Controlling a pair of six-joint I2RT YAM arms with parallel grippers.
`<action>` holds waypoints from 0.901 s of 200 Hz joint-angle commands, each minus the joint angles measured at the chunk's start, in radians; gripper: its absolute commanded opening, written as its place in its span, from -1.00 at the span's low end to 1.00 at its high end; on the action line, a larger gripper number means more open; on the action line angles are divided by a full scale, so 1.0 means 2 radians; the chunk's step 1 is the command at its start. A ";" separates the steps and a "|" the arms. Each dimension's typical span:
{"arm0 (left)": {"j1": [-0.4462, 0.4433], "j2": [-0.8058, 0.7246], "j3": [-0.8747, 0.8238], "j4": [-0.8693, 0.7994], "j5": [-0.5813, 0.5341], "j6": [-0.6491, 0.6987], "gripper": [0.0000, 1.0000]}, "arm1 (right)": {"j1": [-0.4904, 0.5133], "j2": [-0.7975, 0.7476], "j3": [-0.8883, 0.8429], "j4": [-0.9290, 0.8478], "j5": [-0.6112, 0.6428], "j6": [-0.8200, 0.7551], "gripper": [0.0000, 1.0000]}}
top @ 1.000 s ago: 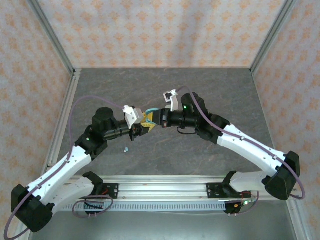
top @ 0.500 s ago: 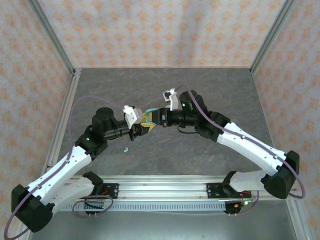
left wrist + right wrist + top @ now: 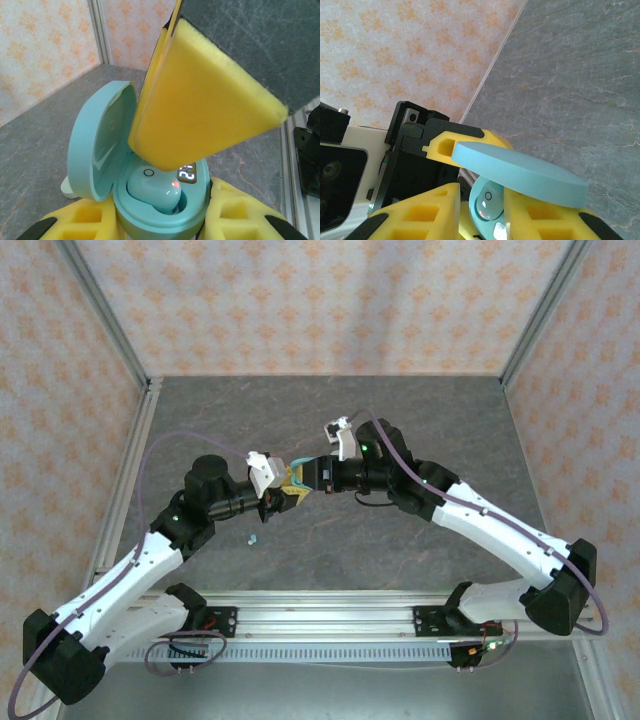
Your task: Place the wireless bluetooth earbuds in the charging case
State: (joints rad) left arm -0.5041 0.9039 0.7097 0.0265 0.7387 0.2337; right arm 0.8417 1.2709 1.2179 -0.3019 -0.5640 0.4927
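At centre, left fingers point(image 3: 235, 215) clamp the open charging case point(image 3: 100, 145), mint earbud point(image 3: 155, 192) lying crosswise inside, right fingers point(image 3: 430, 215) apart

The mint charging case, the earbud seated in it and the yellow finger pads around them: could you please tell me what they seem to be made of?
The charging case is likely moulded plastic: a smooth satin mint shell with soft highlights. The earbud looks like glossier plastic, judging by its sharper reflections. The pads are probably foam: matte, with a fine porous grain and cut-out cells.
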 commanded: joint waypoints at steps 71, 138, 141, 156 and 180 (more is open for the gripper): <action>0.000 -0.009 0.007 -0.002 -0.058 -0.032 -1.00 | 0.001 -0.088 -0.007 -0.011 0.040 -0.006 -0.41; 0.045 0.005 0.008 -0.036 -0.089 -0.083 -1.00 | 0.002 -0.089 -0.097 0.049 0.065 0.043 -0.47; 0.048 0.005 0.008 -0.038 -0.093 -0.084 -1.00 | 0.002 -0.087 -0.103 0.053 0.066 0.046 -0.47; 0.061 0.005 0.008 -0.047 -0.104 -0.090 -1.00 | 0.006 -0.076 -0.130 0.086 0.067 0.067 -0.48; 0.074 0.002 0.008 -0.056 -0.126 -0.093 -1.00 | 0.020 -0.047 -0.161 0.138 0.080 0.098 -0.48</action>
State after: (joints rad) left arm -0.3775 0.9154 0.7097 -0.0525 0.5591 0.0753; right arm 0.8528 1.1294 0.9451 -0.1829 -0.4480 0.6071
